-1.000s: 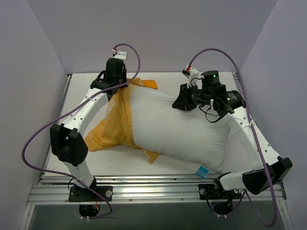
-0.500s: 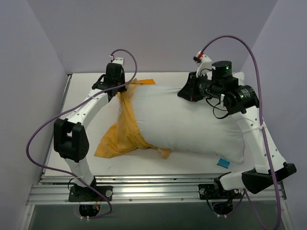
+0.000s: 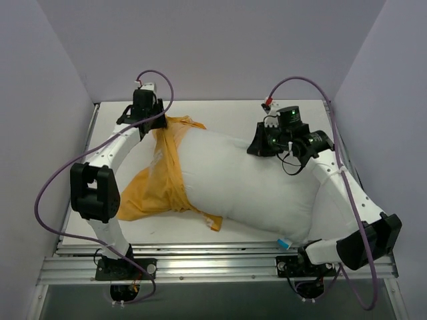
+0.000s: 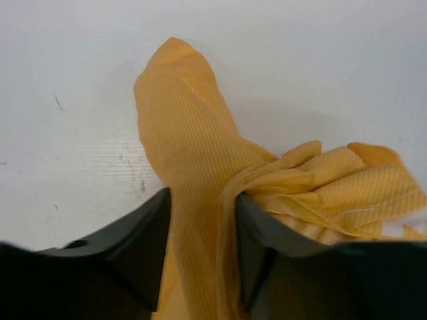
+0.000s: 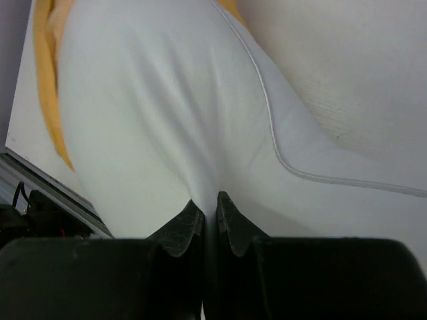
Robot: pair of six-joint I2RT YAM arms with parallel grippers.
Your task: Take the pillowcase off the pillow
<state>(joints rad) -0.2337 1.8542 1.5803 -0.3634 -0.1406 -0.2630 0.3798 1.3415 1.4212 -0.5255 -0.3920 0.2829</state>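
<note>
Top external view showed the pillowcase (image 3: pixel 160 183) bunched into an orange band around the left end of the pillow (image 3: pixel 247 180), so most of the white body lay bare on the tabletop (image 3: pixel 227 110) and only that end was left to free. The pillow's long axis ran slantwise, from far left to near right. The left tool (image 4: pixel 201 197) was opening around a fold of the pillowcase at the far-left corner, and the right tool (image 5: pixel 208 202), almost fully closed, pinched white pillow fabric.
</note>
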